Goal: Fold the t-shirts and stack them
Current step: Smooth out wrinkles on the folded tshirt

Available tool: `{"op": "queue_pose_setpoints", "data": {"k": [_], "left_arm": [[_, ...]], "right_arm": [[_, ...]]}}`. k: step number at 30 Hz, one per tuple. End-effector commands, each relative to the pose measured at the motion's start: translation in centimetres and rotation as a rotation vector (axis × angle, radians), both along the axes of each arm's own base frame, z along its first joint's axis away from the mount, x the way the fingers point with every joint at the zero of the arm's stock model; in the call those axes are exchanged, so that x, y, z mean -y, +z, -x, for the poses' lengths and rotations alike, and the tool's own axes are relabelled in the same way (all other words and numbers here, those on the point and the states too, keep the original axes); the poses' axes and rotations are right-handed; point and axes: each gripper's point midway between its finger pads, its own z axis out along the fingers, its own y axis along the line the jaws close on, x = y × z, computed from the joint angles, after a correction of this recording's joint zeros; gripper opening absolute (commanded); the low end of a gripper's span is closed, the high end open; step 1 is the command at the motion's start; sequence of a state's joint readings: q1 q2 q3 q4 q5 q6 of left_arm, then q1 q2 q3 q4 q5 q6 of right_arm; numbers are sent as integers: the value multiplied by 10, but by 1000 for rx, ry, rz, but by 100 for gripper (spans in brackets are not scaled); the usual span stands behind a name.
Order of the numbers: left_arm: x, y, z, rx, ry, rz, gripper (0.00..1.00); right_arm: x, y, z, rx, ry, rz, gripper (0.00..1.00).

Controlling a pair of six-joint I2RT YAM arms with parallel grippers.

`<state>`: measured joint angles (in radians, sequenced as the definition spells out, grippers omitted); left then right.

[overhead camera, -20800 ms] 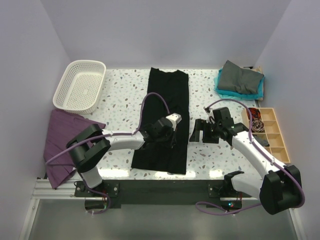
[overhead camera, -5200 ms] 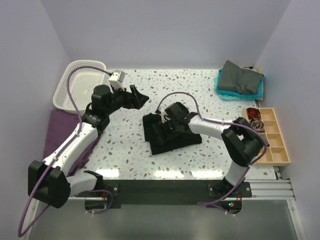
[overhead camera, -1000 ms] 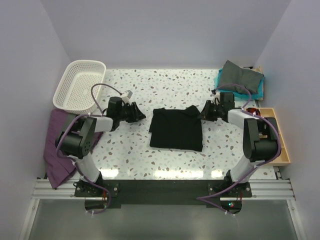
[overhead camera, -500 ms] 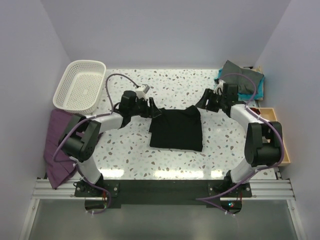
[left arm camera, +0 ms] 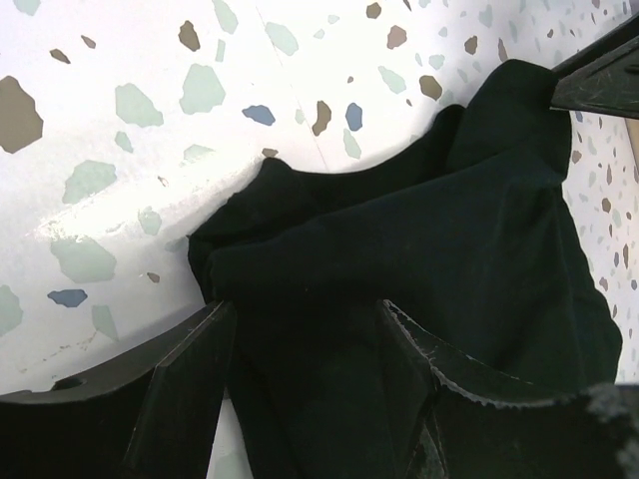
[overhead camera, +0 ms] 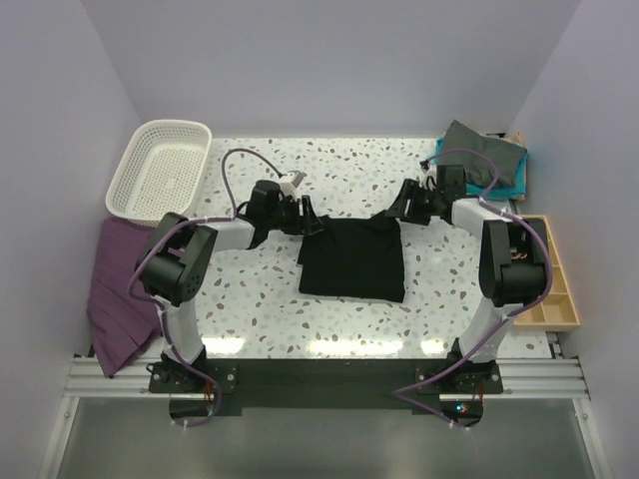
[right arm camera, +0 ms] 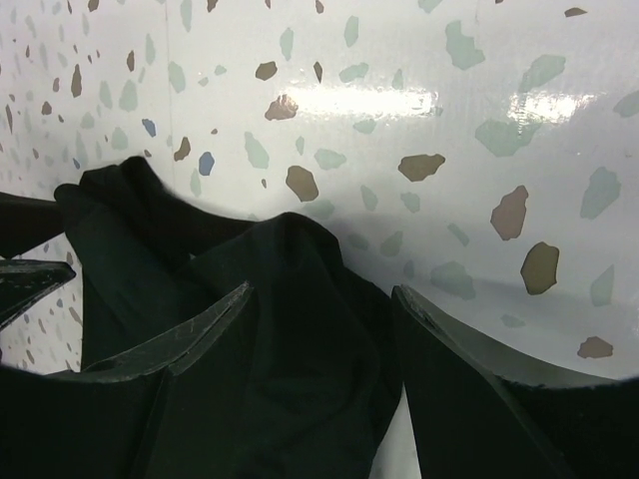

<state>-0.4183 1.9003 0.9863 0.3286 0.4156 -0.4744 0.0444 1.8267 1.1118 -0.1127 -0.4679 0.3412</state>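
The black t-shirt (overhead camera: 351, 261) lies folded into a rough rectangle in the middle of the table. My left gripper (overhead camera: 313, 226) is at its far left corner and stands open, with bunched black fabric (left arm camera: 399, 230) between the jaws (left arm camera: 305, 309). At the far right corner my right gripper (overhead camera: 392, 214) is also open, straddling a raised fold of the same shirt (right arm camera: 290, 329); the gap shows in its wrist view (right arm camera: 321, 294). A dark grey t-shirt (overhead camera: 483, 155) lies folded on a teal one (overhead camera: 511, 183) at the back right.
A white lattice basket (overhead camera: 130, 190) stands at the back left. A purple cloth (overhead camera: 115, 284) hangs over the table's left edge. A wooden compartment tray (overhead camera: 551, 274) sits along the right edge. Each wrist view shows the other gripper's fingers across the shirt.
My left arm has moved to the shirt's far left corner and its jaws have widened. My right gripper has lowered to the far right corner and its jaws have narrowed.
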Motion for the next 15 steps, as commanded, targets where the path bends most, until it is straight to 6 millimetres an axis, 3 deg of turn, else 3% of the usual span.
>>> {"op": "queue_pose_setpoints", "data": {"k": [1,4,9,12,15], "left_arm": [[6,12,-21,66,-4,13,63],[8,8,-25,59,-1,17,58],[10,-1,-29,41,0,12,32],[9,-5,-29,35,8,8,0],[5,-5,-31,37,24,2,0]], "right_arm": [[-3,11,-10,23,18,-21,59],[-3,1,-10,-4,17,-21,50],[-5,-9,-10,-31,14,-30,36],[-4,-13,-9,-37,12,-26,17],[-1,-13,-7,-36,4,-12,11]]}}
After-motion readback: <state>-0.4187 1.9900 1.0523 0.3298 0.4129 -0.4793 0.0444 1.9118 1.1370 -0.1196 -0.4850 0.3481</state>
